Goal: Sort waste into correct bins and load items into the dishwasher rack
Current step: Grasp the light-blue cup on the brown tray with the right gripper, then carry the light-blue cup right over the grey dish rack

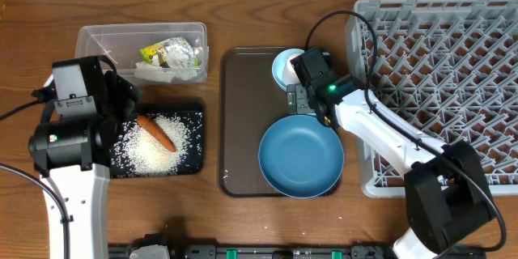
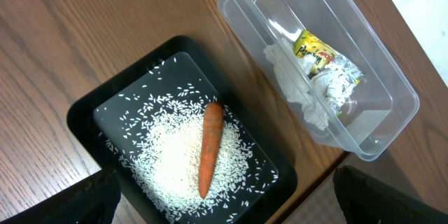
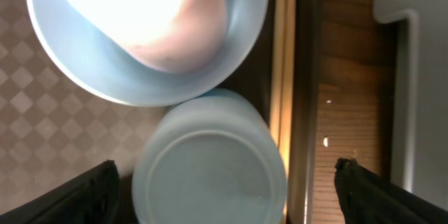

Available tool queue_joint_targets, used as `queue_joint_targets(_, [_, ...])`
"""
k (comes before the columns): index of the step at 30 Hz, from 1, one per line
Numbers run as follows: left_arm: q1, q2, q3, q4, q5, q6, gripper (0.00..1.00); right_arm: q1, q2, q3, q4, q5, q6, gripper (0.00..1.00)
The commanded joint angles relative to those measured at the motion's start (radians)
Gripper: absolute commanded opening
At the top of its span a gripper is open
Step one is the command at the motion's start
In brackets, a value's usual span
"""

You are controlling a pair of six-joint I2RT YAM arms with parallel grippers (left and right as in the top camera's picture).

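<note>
Overhead, the right arm [image 1: 380, 133] hid the pale-blue cup [image 3: 210, 164] and half the small bowl [image 1: 283, 66]; the rack [image 1: 437, 89] overran the edge.

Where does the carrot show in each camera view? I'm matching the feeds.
Overhead: carrot on the rice in the black tray, left of centre.
Left wrist: centre, lying lengthwise on the rice.
Right wrist: not in it.
Shared landmark: the black tray, beside the clear tub.

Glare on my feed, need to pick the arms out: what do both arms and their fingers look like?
Both alike: left arm and right arm have white links between bulky black joint housings, each with a small green light and black cables. The left fingers and right fingers are plain black.
</note>
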Motion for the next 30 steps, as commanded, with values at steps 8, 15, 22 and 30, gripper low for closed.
queue_joint_targets(8, [0.006, 0.004, 0.002, -0.003, -0.002, -0.002, 0.99, -0.006, 0.034, -0.005, 0.005, -0.038, -0.017, 0.66])
queue_joint_targets(15, [0.006, 0.004, 0.002, -0.003, -0.002, -0.002, 0.99, -0.007, 0.026, 0.008, 0.000, -0.037, -0.035, 0.49])
queue_joint_targets(22, [0.006, 0.004, 0.002, -0.003, -0.002, -0.002, 0.99, -0.020, -0.065, 0.064, -0.041, 0.008, -0.053, 0.48])
queue_joint_targets(30, [0.006, 0.004, 0.002, -0.003, -0.002, -0.002, 0.99, -0.111, -0.245, 0.078, -0.049, 0.015, -0.089, 0.51])
